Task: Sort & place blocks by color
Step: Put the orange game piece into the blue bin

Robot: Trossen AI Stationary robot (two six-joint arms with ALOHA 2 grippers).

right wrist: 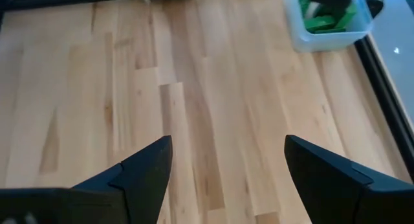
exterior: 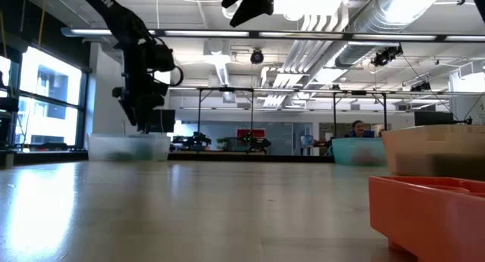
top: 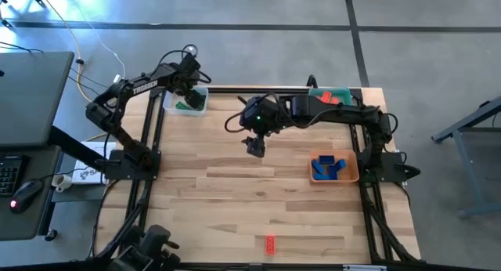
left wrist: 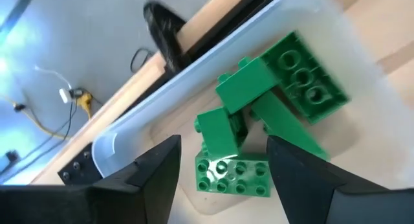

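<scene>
High view: green blocks (top: pixel 188 106) in clear tray (top: pixel 202 92), upper left; blue blocks (top: pixel 327 168) in orange tray (top: pixel 354 174), right; teal tray (top: pixel 344 93), top centre-right, holds something red. One red block (top: pixel 270 243) is unsorted at lower centre of the wooden desk (top: pixel 235 200); I judge sorting nearly complete.

Low view: open workshop, ceiling ducts, windows left.

Left wrist view: left hand (left wrist: pixel 223 169) spread, empty, over the green pile.

Right wrist view: right hand (right wrist: pixel 226 166) spread, empty, over bare desk.

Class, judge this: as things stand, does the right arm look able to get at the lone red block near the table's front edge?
Probably yes: the right gripper hangs open above bare table, and nothing stands between it and the red block.
</scene>
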